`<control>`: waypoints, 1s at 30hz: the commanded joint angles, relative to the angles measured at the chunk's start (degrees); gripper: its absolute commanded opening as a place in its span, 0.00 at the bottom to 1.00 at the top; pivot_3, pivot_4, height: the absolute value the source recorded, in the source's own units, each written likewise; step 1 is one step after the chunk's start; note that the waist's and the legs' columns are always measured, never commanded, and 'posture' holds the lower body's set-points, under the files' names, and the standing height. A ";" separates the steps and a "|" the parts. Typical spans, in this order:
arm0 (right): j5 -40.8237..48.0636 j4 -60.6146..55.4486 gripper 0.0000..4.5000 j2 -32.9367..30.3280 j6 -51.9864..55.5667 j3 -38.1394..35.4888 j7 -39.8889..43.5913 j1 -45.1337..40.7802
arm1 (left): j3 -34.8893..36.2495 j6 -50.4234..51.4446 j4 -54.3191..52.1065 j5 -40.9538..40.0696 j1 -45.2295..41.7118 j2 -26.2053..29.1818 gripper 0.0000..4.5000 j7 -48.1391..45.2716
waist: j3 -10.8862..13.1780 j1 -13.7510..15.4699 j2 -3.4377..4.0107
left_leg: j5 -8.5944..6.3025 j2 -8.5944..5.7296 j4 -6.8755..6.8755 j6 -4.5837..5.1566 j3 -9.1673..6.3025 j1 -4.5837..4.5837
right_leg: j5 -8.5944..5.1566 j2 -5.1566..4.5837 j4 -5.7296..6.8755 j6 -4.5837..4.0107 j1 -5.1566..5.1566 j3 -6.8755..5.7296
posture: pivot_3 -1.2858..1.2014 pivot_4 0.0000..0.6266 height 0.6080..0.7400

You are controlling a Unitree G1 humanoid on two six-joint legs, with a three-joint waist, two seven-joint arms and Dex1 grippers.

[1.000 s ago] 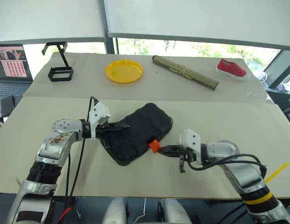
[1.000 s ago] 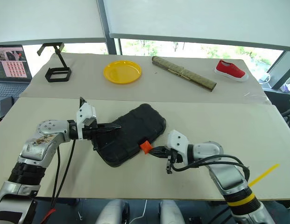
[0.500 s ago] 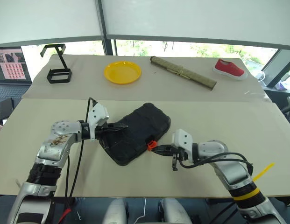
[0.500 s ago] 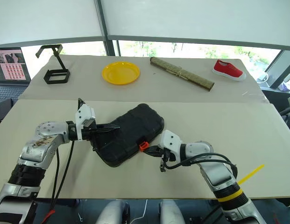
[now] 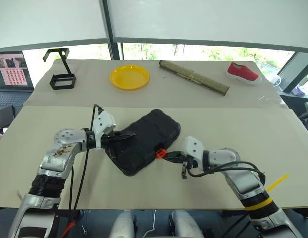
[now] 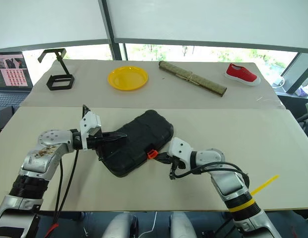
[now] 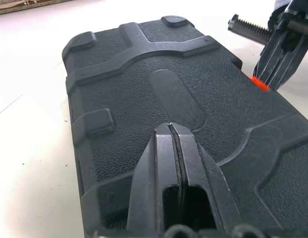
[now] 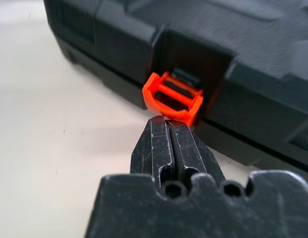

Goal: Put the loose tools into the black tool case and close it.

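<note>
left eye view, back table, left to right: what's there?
Laptop screen → black wire stand → yellow plate → rolled bamboo mat → red shoe.

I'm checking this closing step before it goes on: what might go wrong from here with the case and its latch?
1. The orange latch stands flipped out, not snapped down; the shut right gripper is at its lower edge and might slip off it.
2. A push there may slide the black tool case across the table, though the shut left gripper lies on its lid.
</note>
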 commanded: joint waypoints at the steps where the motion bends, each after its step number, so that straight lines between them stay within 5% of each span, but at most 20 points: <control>1: 4.08 -5.93 0.02 1.29 0.36 -2.85 -1.03 -0.85 | -3.24 0.92 3.50 2.50 2.65 -0.79 0.01 -0.29 | -0.01 -0.04 0.02 | 0.00 0.00 -0.02 0.00 0.03 0.05 | 0.00 0.00 0.00 0.00 0.01 0.04 | 0.52 0.24 1.00; 19: 4.20 -7.36 0.02 -3.12 5.02 -3.72 -2.58 3.48 | -3.96 -0.38 5.42 3.78 2.52 -1.47 0.01 -1.41 | -0.19 0.15 0.28 | -0.02 -0.01 -0.16 0.03 0.16 0.47 | -0.05 0.02 -0.18 0.06 0.44 0.19 | 0.52 0.24 1.00; 30: 1.91 -1.74 0.02 1.74 2.87 -1.29 -4.99 -1.44 | -4.69 -0.73 6.05 4.55 2.61 -2.02 0.01 -1.64 | -0.28 0.14 0.42 | -0.02 -0.03 -0.37 0.03 0.17 0.76 | -0.06 0.01 -0.42 0.07 0.75 0.20 | 0.52 0.24 1.00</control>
